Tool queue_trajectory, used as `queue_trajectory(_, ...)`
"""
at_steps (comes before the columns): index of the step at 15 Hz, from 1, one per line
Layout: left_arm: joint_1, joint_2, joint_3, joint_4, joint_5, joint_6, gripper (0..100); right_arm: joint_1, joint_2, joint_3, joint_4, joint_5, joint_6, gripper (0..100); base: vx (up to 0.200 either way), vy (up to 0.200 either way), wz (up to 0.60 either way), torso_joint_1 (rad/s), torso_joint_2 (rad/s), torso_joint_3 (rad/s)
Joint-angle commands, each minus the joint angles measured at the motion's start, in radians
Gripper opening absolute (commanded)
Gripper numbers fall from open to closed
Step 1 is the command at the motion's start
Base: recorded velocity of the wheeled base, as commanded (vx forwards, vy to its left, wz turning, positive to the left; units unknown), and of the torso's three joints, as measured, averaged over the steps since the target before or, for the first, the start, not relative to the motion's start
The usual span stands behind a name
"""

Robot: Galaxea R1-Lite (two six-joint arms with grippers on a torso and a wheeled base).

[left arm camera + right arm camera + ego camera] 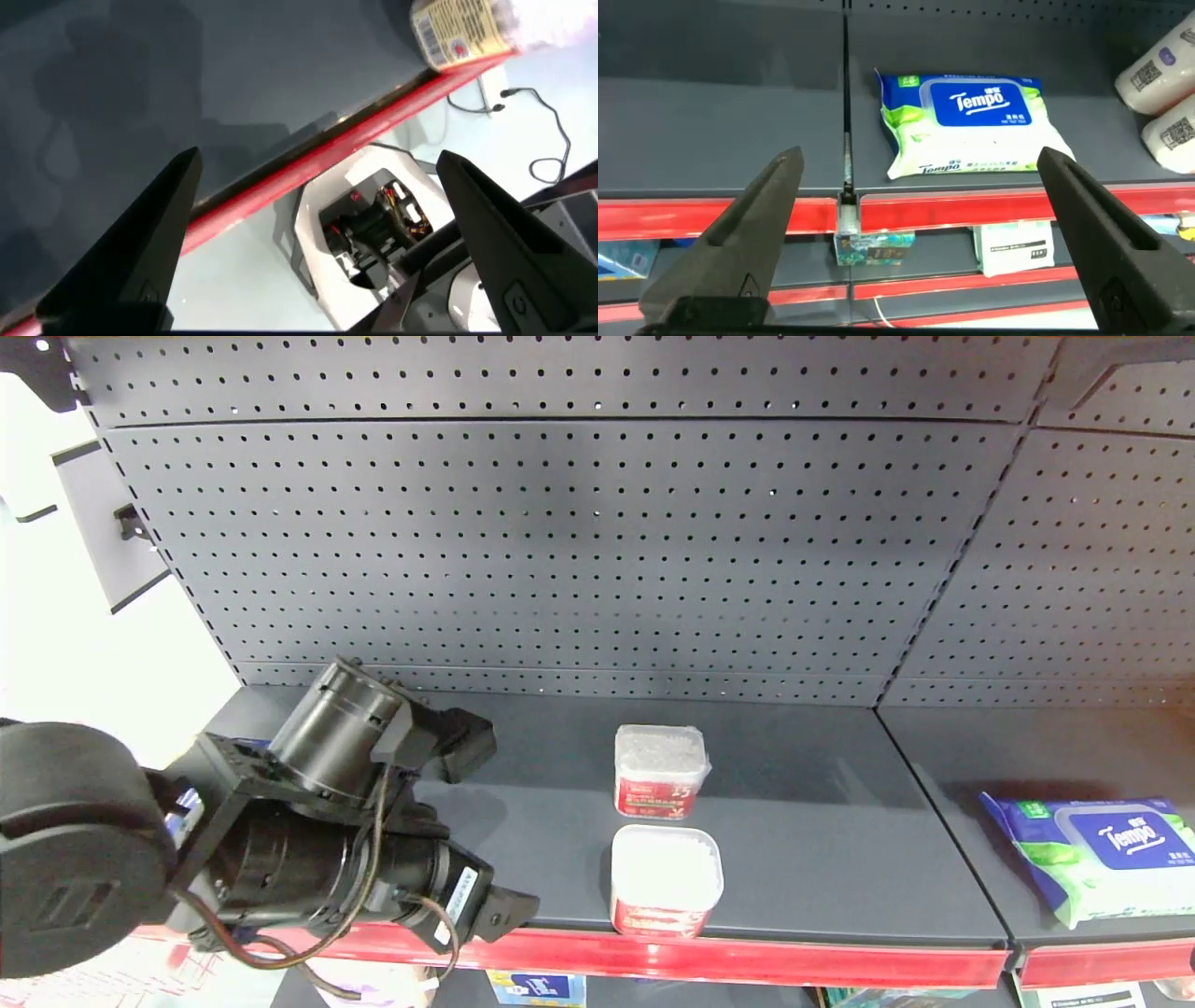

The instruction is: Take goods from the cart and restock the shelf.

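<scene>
Grey shelf (822, 803) carries a front tub (666, 880) with a second tub (659, 772) at its twelve o'clock, seemingly queued for tidy facing; wipes pack (1102, 859) at three o'clock. Left gripper (318, 157), at nine o'clock, gapes empty; right gripper (920, 154) likewise, fronting the wipes.

You faced a shelf (812, 821) of dark grey metal with a flat, matt deck. Behind it rose a perforated back panel (560, 551) in the same grey, lit brightest toward its middle. A slotted upright (943, 607) split the unit into two bays, and a red strip (747, 959) ran along the deck's front edge. A lower tier (952, 291) carried a red edge too. Left of the unit everything was washed-out white. Below lay a pale floor (486, 131) with a thin black cable (528, 91) on it.
</scene>
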Motion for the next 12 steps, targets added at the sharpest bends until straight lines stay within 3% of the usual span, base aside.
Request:
queue_trajectory(1,-0.017,0.076,-0.041,0.0,-0.001,-0.001,100,0.0,0.0,0.0,0.0,0.0,-0.001,100,0.0,0.0,0.0,0.0,0.0,0.0)
queue_trajectory(12,-0.032,0.234,-0.173,0.0,0.003,0.001,100,0.0,0.017,0.0,0.0,0.0,-0.001,100,0.0,0.0,0.0,0.0,0.0,0.0)
